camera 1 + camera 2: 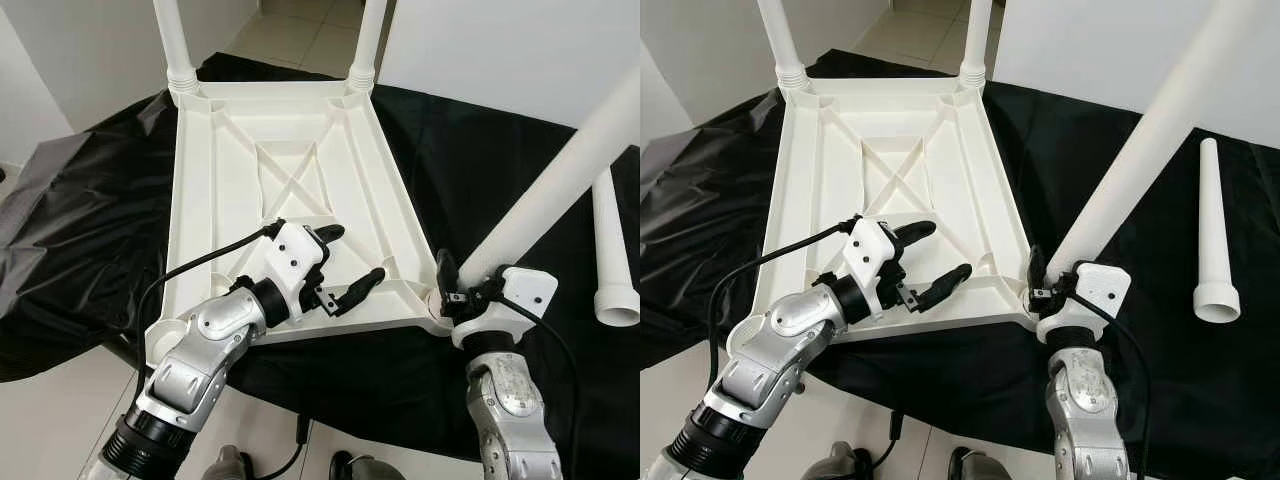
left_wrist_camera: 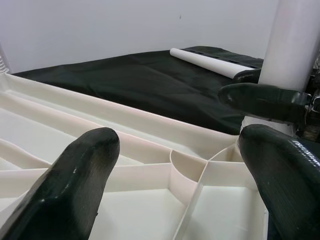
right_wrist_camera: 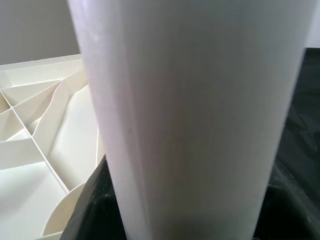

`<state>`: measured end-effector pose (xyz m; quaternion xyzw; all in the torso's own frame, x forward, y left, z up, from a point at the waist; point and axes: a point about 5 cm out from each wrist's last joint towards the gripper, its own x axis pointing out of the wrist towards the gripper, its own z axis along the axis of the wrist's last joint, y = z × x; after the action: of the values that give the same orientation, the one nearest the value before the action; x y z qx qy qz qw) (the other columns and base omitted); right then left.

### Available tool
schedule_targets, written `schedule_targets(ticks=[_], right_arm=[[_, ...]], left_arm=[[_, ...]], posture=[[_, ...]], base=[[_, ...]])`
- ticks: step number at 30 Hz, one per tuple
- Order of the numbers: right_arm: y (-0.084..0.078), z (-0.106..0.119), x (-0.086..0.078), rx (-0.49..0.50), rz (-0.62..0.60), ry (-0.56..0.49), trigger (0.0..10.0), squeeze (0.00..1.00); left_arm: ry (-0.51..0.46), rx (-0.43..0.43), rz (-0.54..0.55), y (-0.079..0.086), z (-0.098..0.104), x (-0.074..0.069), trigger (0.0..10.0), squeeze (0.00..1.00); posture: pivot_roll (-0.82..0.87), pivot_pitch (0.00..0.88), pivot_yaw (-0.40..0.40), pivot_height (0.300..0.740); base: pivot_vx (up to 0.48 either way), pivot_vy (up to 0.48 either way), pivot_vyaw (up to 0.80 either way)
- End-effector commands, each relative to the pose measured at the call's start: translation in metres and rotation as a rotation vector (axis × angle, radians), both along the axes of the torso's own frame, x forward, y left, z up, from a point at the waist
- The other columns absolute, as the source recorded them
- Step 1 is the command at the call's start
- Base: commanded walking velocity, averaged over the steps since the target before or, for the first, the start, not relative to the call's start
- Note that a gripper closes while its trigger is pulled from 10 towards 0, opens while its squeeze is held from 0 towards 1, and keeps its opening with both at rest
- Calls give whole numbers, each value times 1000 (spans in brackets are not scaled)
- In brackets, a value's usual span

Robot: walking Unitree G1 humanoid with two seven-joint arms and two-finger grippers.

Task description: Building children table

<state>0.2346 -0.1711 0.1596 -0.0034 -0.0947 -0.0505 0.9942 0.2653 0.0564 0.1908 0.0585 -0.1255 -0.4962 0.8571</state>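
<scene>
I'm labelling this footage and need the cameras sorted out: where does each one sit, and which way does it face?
Left eye view: on the head, looking down at the upturned white table top on black cloth; both silver arms show.
Right eye view: same scene; loose leg lies on the cloth.
Left wrist view: along the open left gripper, over the table top's ribs.
Right wrist view: right gripper shut on the tilted leg.
Both wrist views share that leg.
</scene>
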Motion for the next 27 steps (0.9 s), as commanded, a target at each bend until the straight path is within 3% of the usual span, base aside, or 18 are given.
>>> schedule_targets(ticks=[1, 20, 27], right_arm=[[-10, -29, -4, -8, -62, 152, 10000, 0], [-8, -28, -12, -33, -111, 118, 10000, 0], [-24, -24, -18, -44, -318, 79, 10000, 0]], left_arm=[[-1, -2, -24, -1, 2, -3, 10000, 0], [2, -2, -26, -1, 1, -3, 10000, 0], [0, 2, -31, -1, 2, -3, 10000, 0]], posture=[[27, 184, -17, 740], [24, 176, -19, 740], [30, 171, -12, 740]], base=[[0, 0, 0], [0, 0, 0], [0, 0, 0]])
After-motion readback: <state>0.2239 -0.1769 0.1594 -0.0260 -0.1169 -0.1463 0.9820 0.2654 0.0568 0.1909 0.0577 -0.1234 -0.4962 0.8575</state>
